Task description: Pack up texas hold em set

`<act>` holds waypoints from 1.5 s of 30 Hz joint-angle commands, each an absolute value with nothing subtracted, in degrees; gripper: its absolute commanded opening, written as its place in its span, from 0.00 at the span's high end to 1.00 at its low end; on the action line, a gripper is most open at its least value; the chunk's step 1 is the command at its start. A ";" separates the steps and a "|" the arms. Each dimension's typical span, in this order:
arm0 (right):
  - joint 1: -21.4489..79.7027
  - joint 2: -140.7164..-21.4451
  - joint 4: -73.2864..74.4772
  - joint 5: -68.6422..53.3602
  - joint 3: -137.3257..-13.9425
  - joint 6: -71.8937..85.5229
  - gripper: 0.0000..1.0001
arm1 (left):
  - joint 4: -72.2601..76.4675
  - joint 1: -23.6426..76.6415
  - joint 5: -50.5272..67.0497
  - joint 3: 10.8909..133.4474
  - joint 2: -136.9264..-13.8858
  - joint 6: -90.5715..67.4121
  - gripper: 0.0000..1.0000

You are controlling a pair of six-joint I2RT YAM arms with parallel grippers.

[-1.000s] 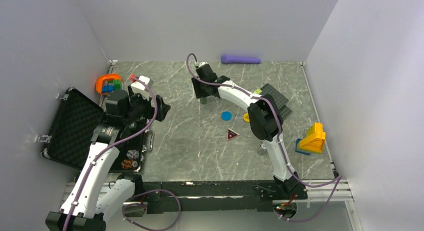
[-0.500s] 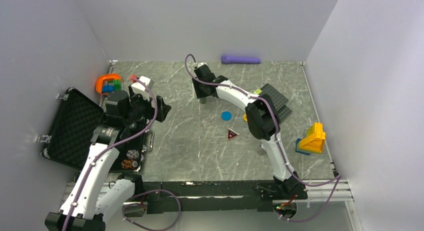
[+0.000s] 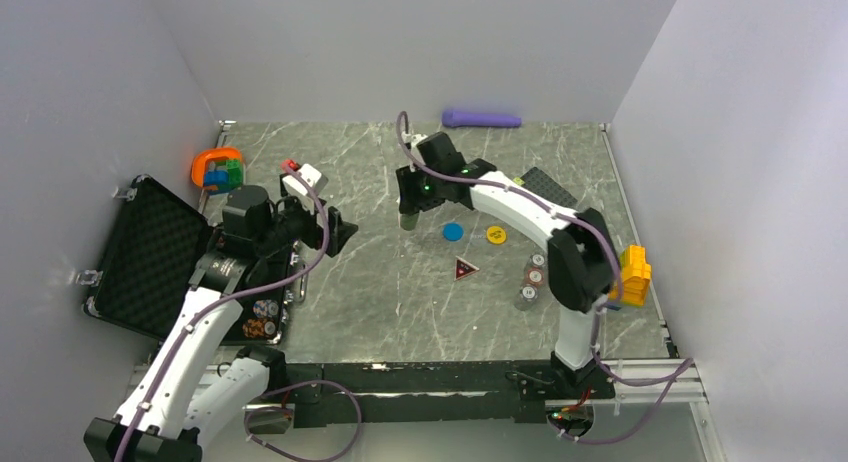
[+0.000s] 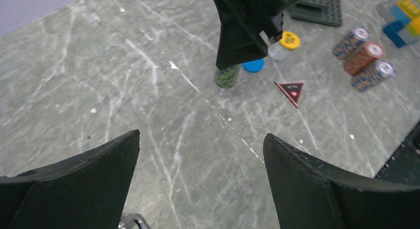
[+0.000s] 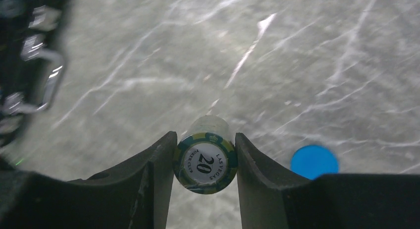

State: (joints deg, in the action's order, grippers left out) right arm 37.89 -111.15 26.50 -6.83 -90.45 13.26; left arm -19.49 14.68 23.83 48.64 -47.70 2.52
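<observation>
Right gripper (image 3: pixel 408 218): jaws pinch a green-edged chip stack (image 5: pixel 205 163) by its sides, with its top face toward the wrist camera. A blue disc (image 5: pixel 314 161) lies on the table (image 3: pixel 380 292) just right of these jaws. The yellow disc (image 3: pixel 495 234), the red triangle (image 3: pixel 465 269) and three more chip stacks (image 3: pixel 531 277) lie farther off on that side. Left gripper (image 4: pixel 200 137): jaws spread wide and holding nothing, above bare table. The open case (image 3: pixel 150 252) lies to their left.
</observation>
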 commanded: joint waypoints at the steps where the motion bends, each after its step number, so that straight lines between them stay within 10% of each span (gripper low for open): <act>1: 37.05 -99.37 20.55 -23.67 -83.95 15.39 1.00 | -15.47 17.29 31.95 47.27 -47.13 5.40 0.02; 11: 36.62 -87.73 10.73 -50.61 -71.51 27.39 1.00 | -15.70 25.81 32.65 46.65 -50.45 7.45 0.01; 24: 37.15 -81.23 -4.17 -54.14 -63.92 37.18 1.00 | -13.08 30.84 37.56 46.38 -54.99 4.04 0.10; 45: 39.45 -81.59 -4.66 -52.32 -64.06 36.04 1.00 | -13.06 33.24 35.17 47.93 -59.53 0.65 0.56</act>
State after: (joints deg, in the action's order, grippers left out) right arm 38.41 -83.88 0.99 -49.28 -63.05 34.57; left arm -15.51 33.21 36.07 46.52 -58.04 1.63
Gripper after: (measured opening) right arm 0.477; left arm 0.526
